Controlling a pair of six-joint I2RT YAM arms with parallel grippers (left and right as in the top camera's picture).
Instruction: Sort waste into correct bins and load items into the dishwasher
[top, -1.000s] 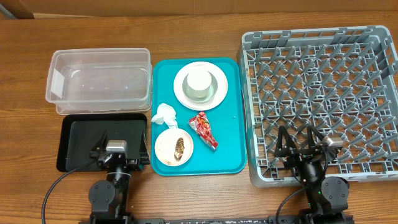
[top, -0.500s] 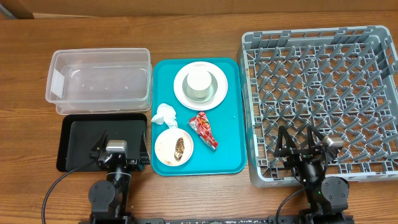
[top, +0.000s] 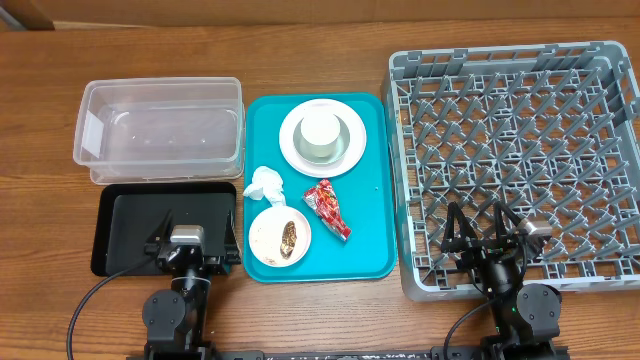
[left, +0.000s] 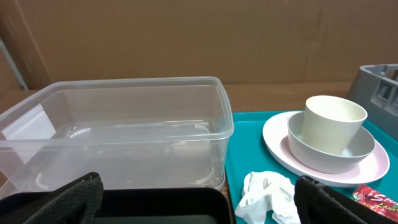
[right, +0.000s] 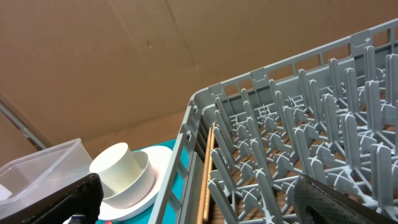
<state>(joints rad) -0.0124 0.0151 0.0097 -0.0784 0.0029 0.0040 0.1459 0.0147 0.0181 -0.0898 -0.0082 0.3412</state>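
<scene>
Overhead view: nothing sorted yet. Napkin (top: 265, 184), wrapper (top: 327, 208), scrap bowl (top: 279, 237) and stacked dishes (top: 322, 138) sit on the teal tray (top: 372, 200); clear tub (top: 160, 130), black tray (top: 130, 215) and rack (top: 520, 150) hold nothing; left pincer (top: 190, 228) and right pincer (top: 476, 225) spread, empty

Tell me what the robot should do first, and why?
Probably reach the left tool toward the crumpled napkin on the teal tray. That tool is open and empty, the napkin is the trash lying nearest it, and the clear tub holds nothing yet.
</scene>
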